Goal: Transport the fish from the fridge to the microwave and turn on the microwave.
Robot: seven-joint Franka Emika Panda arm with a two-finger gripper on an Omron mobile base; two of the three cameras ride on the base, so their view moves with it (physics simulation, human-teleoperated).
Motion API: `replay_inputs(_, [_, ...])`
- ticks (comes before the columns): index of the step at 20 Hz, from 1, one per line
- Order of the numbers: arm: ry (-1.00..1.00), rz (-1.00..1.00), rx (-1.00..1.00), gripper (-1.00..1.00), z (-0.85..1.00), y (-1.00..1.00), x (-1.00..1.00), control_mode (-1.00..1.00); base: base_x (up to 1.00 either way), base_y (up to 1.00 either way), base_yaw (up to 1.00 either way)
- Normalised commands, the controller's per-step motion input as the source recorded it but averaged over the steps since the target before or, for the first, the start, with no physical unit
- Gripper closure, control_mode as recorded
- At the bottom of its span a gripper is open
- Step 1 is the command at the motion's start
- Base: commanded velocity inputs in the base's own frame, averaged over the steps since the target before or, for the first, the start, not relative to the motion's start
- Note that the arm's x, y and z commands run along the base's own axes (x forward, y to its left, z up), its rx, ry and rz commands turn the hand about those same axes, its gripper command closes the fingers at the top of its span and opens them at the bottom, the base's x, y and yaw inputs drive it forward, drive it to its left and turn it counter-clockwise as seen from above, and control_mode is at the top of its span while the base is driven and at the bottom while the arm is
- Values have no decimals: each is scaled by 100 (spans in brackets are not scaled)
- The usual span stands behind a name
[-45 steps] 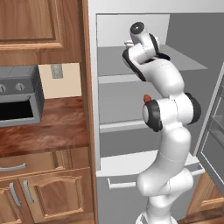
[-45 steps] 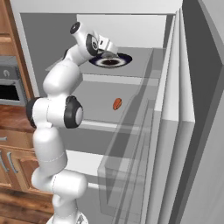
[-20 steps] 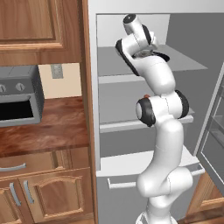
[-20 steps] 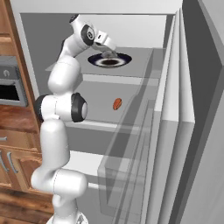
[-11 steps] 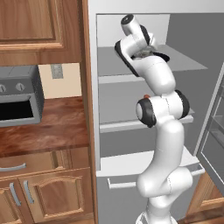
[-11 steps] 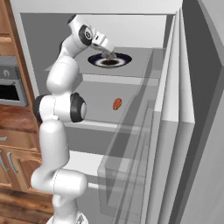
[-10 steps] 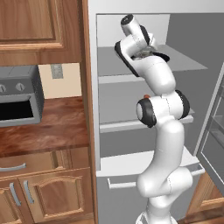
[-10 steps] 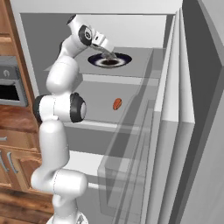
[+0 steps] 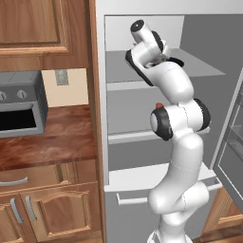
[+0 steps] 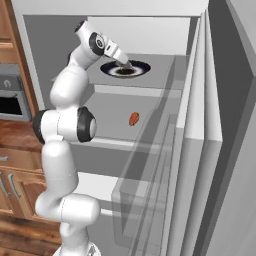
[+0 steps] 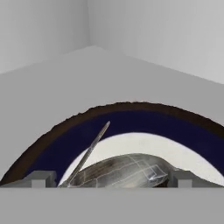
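The fridge (image 10: 165, 70) stands open, and a dark-rimmed bowl (image 10: 142, 67) sits on its top shelf. The fish (image 11: 120, 170), a pale silver-grey body, lies in that bowl (image 11: 65, 135) on its white centre. My gripper (image 11: 112, 179) is open and low over the bowl, with one fingertip (image 11: 41, 178) at each end of the fish and no grip on it. From the right base view the gripper (image 10: 125, 63) points down into the bowl. In the left base view the hand (image 9: 152, 47) reaches over the top shelf (image 9: 118, 71). The microwave is out of view.
A small orange-red item (image 10: 134, 118) lies on the second fridge shelf. The open fridge door with clear bins (image 10: 150, 200) stands to the right. A small grey knobbed oven (image 9: 19, 107) sits on the wooden counter (image 9: 47, 147) left of the fridge.
The hand has moved further into the top shelf and lower over the bowl. The jaws have stayed open and the fish has not moved.
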Motion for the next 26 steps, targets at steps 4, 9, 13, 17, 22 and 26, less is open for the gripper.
replay_inputs(4, [-6, -1, 7, -100, -33, 0, -3, -100, 0, 0, 0])
replay_inputs(9, [-3, 1, 11, -100, -34, 0, -7, -100, 0, 0, 0])
replay_inputs(13, [0, 6, 15, -100, -42, 0, -5, -100, 0, 0, 0])
replay_inputs(17, [0, 7, 10, -100, -38, 0, 0, -100, 0, 0, 0])
replay_inputs(22, [-2, 8, 1, -100, -29, -1, 1, -100, 0, 0, 0])
replay_inputs(26, [0, 8, 0, 100, -19, -2, 0, -100, 0, 0, 0])
